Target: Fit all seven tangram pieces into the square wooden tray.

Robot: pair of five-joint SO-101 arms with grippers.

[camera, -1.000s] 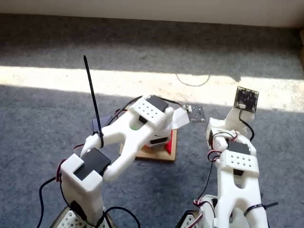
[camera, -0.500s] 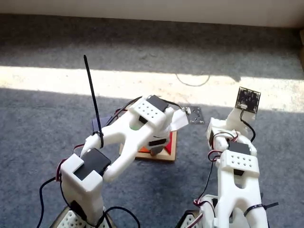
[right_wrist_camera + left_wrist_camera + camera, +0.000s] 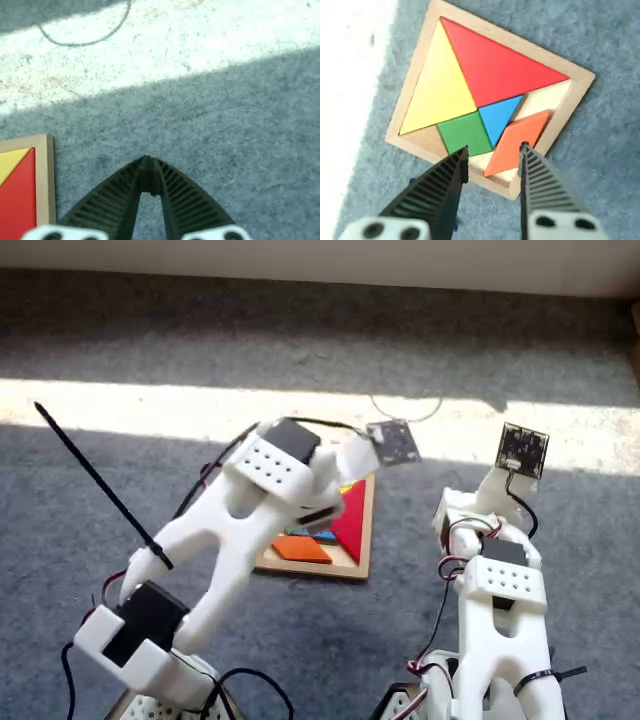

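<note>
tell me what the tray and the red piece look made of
Tray: pale bare wood, going by its tan matte rim. Red piece: evenly coloured, smooth and matte; probably painted wood, though plastic can't be ruled out.

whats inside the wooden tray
Yellow triangle, red triangle, blue triangle, green square and orange parallelogram lie in the tray, with bare wood beside the orange one. The left end effector hides part of one corner.

Grey carpet [image 3: 500,320] w/ sunlit strip [image 3: 150,405] across it, thin cable loop [image 3: 75,45] in the strip
</note>
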